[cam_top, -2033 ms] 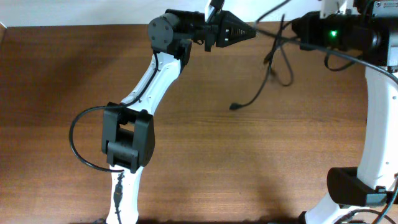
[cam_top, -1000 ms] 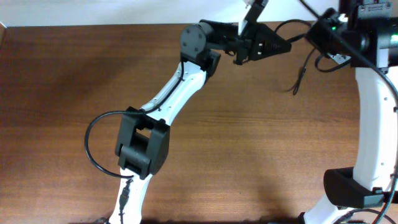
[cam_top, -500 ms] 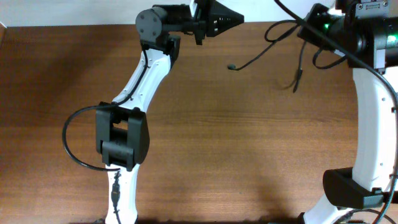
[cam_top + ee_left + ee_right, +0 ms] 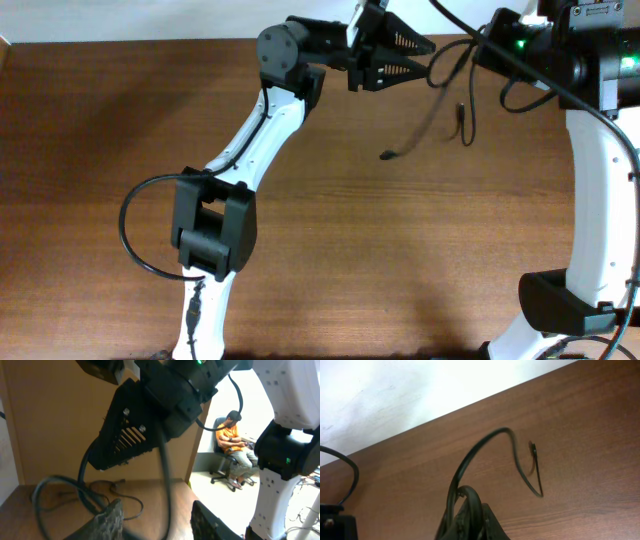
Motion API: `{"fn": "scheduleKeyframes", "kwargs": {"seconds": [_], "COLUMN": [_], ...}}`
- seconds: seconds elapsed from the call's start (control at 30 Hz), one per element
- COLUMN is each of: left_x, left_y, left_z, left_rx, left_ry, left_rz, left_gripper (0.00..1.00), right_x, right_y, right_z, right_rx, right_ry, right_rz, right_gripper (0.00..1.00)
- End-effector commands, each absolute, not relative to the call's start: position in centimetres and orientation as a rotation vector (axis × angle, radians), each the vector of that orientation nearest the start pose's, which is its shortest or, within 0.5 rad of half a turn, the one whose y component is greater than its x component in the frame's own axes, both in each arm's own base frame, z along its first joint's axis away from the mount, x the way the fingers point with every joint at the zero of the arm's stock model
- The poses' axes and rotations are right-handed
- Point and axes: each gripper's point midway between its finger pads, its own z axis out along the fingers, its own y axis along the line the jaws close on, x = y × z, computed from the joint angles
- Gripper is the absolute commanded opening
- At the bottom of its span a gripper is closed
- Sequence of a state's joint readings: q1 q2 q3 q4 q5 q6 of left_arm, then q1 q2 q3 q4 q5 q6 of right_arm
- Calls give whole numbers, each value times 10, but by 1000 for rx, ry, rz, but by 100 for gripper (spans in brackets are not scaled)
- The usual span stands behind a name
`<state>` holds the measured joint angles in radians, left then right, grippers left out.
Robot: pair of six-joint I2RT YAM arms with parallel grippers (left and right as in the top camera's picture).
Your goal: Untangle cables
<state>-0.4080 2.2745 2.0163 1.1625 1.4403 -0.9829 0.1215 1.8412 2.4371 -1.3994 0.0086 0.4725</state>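
**Left pincer** (image 4: 428,57): released. It sits over the far edge of the worktop (image 4: 400,250), pointing toward the right arm. In the left wrist view its fingers (image 4: 107,521) stand well apart. One blurred black strand runs up through the gap between them. Contact with either finger cannot be confirmed.

**Right pincer** (image 4: 469,510): clenched, grasping the cables (image 4: 500,430). In the right wrist view the jaws are together. A black strand rises from between them, arcs over, and drops away as a thinner length toward the wood.

**Location of the cables:** They are bunched at the right pincer, above the far right part of the worktop, in the space between the two pincers. From overhead, two loose ends trail out of the bunch. The longer one runs toward the near left and ends in a plug (image 4: 385,155). The shorter one ends near it, to its right and farther back. Whether either end rests on the worktop or hangs clear of it cannot be told. Further loops show at the lower left of the left wrist view.

**Surroundings:** In the left wrist view, a person (image 4: 231,435) in an orange top sits on a chair in the background.
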Motion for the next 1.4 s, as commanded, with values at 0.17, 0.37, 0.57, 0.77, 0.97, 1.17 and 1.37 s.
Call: {"fn": "scheduleKeyframes", "kwargs": {"seconds": [0.17,0.37,0.57,0.77,0.97,1.17,1.37], "left_x": [397,393,383,381,373,374,385], "left_y": [-335,-339,-352,-354,-363,-372,-371], "left_z": [391,391,392,392,391,386,385], "left_rx": [1401,1405,1424,1427,1444,1451,1404], "left_ry": [1057,1050,1014,1014,996,1007,1041], "left_rz": [-1518,-1526,-1535,-1542,-1555,-1573,-1580], "left_gripper": [48,24,42,38,38,3,0], "right_x": [429,428,428,427,427,426,425], "right_y": [54,55,54,54,54,54,54], "right_z": [381,381,381,380,380,379,378], "right_rx": [392,390,390,391,391,392,377], "right_ry": [2343,2344,2348,2352,2352,2355,2366], "right_rz": [271,272,271,269,269,268,260], "right_gripper": [4,4,4,4,4,4,4]}}
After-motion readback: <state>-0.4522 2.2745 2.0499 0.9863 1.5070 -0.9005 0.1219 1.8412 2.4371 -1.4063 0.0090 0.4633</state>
